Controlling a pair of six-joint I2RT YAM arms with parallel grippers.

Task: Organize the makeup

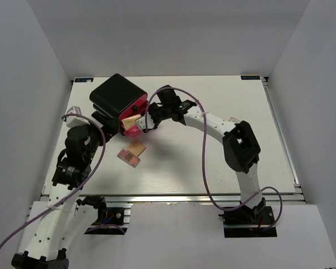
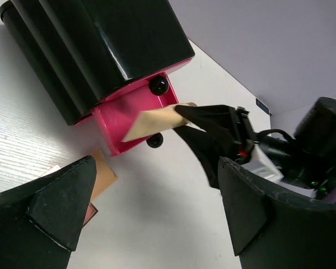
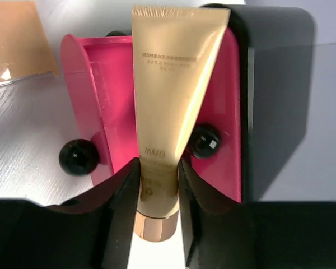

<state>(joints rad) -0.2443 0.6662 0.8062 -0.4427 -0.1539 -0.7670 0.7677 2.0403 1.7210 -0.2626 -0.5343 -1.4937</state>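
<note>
A: Your right gripper (image 3: 158,185) is clamped on the beige tube (image 3: 171,112), just above its cap. The tube's long axis runs straight out from your fingers: cap toward the wrist, flat crimped end pointing into the open pink drawer (image 3: 98,101) of the black box (image 1: 115,95).

B: Your left gripper (image 2: 157,185) hangs wide open with nothing in it, high over the desk (image 1: 213,162) and facing that same drawer. A tan compact (image 1: 137,148) and a pink eyeshadow palette (image 1: 129,158) lie flat side by side, just in front of the box.
</note>
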